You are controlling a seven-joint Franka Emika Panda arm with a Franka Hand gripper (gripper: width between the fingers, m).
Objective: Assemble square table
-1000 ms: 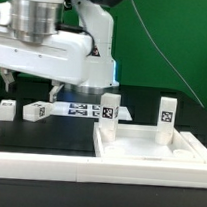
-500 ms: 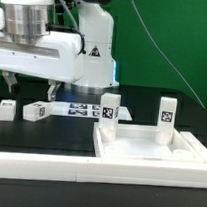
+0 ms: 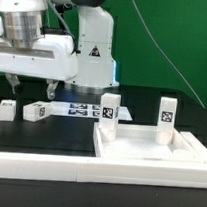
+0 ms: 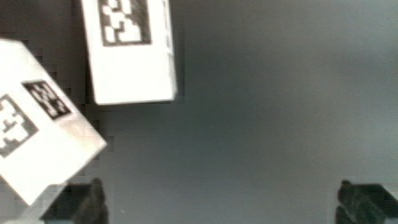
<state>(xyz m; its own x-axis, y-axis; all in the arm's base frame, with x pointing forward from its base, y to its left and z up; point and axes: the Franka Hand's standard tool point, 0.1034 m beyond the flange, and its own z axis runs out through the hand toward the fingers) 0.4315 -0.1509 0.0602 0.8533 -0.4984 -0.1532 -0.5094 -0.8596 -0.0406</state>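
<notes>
The white square tabletop [image 3: 154,147] lies at the exterior view's right, with two tagged white legs [image 3: 109,110] [image 3: 168,112] standing upright at its far corners. Two loose tagged legs [image 3: 7,108] [image 3: 35,111] lie on the black table at the left. My gripper [image 3: 31,84] hangs open and empty a little above them. In the wrist view the two loose legs [image 4: 128,50] [image 4: 36,120] show off to one side of the open gripper [image 4: 222,205], whose dark fingertips [image 4: 75,203] are spread wide over bare table.
The marker board [image 3: 81,110] lies flat behind the loose legs. A long white rail [image 3: 57,170] edges the front of the work surface. The robot's base [image 3: 92,61] stands at the back, against a green wall.
The wrist has shifted slightly away from the exterior camera and stayed at about the same height. The gripper stays open above the loose legs. No part has moved.
</notes>
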